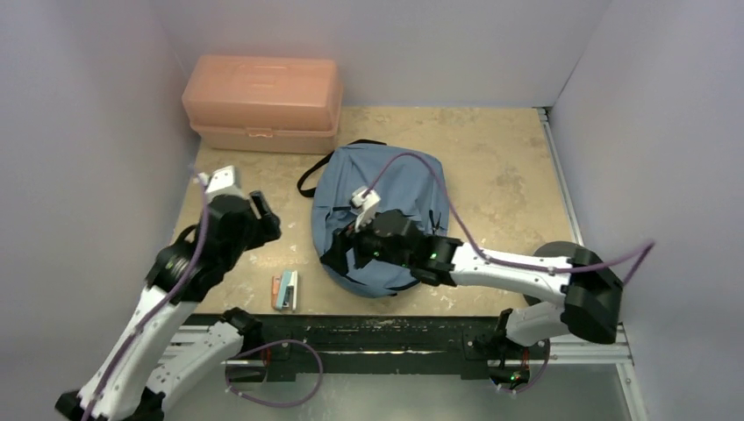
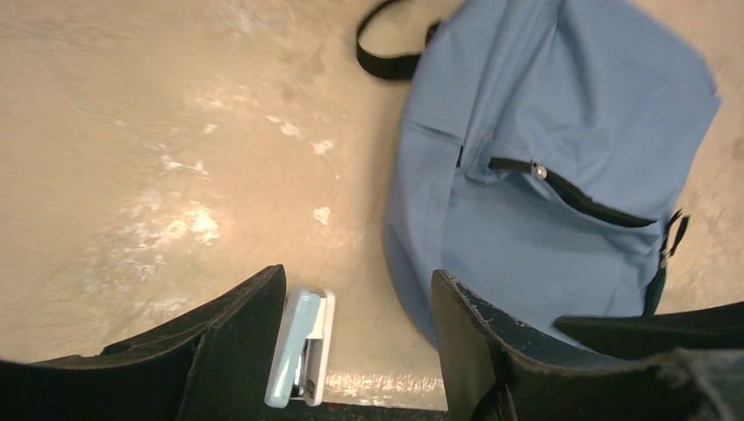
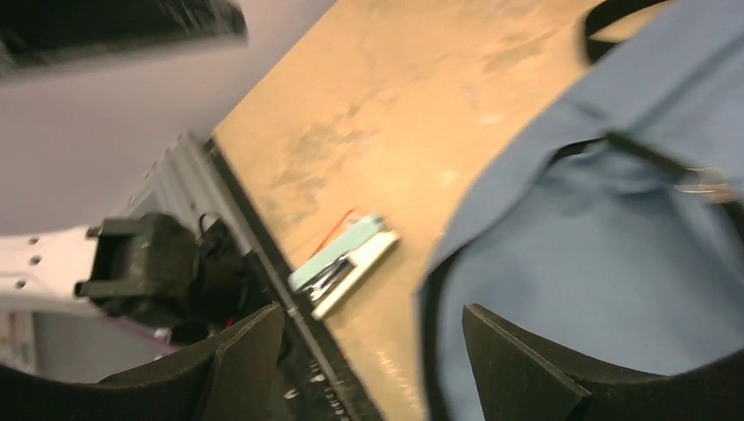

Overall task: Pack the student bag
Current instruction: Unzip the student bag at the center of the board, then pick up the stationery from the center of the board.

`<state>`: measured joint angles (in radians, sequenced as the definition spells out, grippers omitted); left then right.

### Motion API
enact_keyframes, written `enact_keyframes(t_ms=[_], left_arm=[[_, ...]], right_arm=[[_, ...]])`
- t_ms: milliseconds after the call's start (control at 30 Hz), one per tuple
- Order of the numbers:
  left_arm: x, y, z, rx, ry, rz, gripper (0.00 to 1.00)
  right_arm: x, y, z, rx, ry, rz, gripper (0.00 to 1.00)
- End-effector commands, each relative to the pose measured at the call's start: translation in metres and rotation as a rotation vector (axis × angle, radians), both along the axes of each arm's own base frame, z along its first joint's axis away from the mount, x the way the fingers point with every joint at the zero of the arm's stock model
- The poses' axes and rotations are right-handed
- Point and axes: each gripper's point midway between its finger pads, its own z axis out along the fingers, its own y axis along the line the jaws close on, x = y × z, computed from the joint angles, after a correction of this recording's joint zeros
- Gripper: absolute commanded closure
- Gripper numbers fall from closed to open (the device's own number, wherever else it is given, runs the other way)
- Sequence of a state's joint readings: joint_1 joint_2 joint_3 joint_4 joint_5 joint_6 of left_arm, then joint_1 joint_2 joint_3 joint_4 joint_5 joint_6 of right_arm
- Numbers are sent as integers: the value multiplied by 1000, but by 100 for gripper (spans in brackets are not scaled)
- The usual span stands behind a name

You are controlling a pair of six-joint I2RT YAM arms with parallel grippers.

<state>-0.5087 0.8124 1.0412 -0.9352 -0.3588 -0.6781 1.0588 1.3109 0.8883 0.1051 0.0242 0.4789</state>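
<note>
Spread and empty: left gripper, right gripper. Soft dusty-blue fabric backpack mid-table; pale-blue stapler, seemingly, at its seven o'clock.

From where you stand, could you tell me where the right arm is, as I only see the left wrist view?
Observer: The right gripper hangs open over the student bag's near-left edge, holding nothing.
Operator: Thank you; is anything beyond the bag?
Observer: A closed salmon-pink box sits at the table's far-left corner.
Operator: And by the stapler?
Observer: Something thin and orange lies along its side away from the bag.
</note>
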Motion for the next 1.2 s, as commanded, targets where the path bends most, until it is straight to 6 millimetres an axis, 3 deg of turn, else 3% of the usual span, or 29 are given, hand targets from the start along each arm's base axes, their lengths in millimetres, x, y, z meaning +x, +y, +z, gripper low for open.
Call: enact_keyframes(t_ms=[0,100,133,167,300,433,700,967,1167], left_arm=[[-43,66,35,-14,-189,226,39],[-67,84,56,-68,-311,243,39],[-74,88,59,-81,-333,246,39],[-79,91,60,-91,-344,251,39],[-90,95,57,-103,-334,250,40],[-91,89,55,-130,-326,224,40],[-87,71,53,-173,-320,149,41],[-88,68,52,-185,-323,131,41],[-88,67,48,-190,-316,130,41]], right_arm=[[-29,53,-5,-1,44,45,21],[-49,85,-29,-52,120,128,21],[-56,93,-48,-108,155,151,22],[-61,100,-55,-131,171,165,23],[-70,110,-95,-253,303,133,30],[-66,106,-134,-391,419,11,42],[-67,119,-149,-383,499,-34,44],[-62,119,-145,-358,490,-70,50],[-62,129,-149,-359,501,-52,55]])
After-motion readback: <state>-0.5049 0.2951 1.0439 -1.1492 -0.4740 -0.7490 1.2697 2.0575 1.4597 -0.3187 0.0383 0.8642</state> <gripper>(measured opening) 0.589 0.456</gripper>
